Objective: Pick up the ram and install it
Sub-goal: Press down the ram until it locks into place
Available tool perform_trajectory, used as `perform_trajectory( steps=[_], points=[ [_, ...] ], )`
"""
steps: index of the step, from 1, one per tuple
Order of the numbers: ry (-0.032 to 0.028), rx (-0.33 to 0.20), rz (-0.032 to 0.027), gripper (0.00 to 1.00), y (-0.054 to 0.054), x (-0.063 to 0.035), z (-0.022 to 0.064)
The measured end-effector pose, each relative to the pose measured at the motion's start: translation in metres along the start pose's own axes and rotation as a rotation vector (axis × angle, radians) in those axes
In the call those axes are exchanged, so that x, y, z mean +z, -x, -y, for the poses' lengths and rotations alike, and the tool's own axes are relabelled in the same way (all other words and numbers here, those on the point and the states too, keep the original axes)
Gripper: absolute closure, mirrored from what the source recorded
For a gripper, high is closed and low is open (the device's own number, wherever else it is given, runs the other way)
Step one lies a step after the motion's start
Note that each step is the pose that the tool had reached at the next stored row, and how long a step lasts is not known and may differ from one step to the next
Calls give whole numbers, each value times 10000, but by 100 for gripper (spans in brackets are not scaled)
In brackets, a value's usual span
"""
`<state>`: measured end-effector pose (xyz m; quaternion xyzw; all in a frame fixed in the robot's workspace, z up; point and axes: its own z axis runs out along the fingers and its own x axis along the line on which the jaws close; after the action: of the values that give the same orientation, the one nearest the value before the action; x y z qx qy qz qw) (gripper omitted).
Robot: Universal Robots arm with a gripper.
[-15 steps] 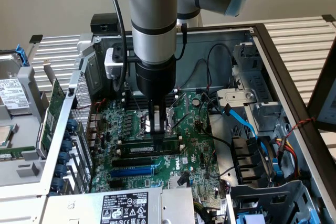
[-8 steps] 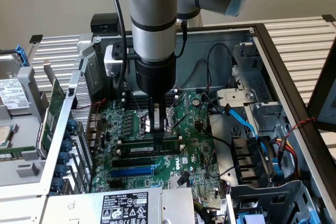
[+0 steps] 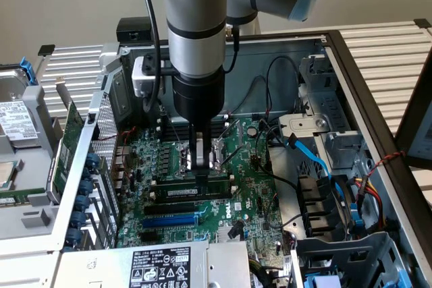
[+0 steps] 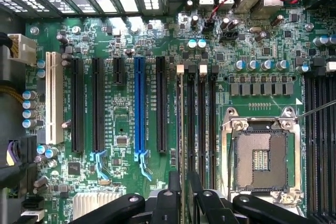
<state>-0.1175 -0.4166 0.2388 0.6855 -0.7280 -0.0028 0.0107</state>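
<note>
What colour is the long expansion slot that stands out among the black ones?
Blue; the slot shows best in the wrist view.

Lab/workshop: open PC case [image 3: 351, 72], robot arm [image 3: 196, 32].

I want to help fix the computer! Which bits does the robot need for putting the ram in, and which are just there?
For the job: ram, gripper around it, black memory slots.
Just there: blue card slot, empty processor socket, blue cables, power supply.
</note>
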Motion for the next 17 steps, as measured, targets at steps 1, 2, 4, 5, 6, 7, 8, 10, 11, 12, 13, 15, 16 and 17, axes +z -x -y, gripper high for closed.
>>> perform_trajectory(
  steps=[1,2,4,5,6,7,8,10,11,12,13,15,16,17],
  points=[
    [2,9,-1,79,-1,-3,-11],
    [4,17,-1,81,-1,-7,-24],
    [6,31,1,88,-4,-17,-46],
    [6,39,1,89,-5,-18,-56],
    [7,47,1,89,-6,-18,-66],
    [7,53,1,89,-6,-18,-76],
    [7,58,1,89,-7,-18,-86],
    [7,61,1,89,-8,-15,-106],
    [5,61,3,89,-8,-10,-118],
    [4,61,3,89,-9,-4,-128],
    [-3,61,2,89,-10,2,-135],
    [-71,61,6,89,-6,18,-141],
    [-121,62,6,89,2,22,-142],
    [-168,61,11,89,10,28,-142]
  ],
)
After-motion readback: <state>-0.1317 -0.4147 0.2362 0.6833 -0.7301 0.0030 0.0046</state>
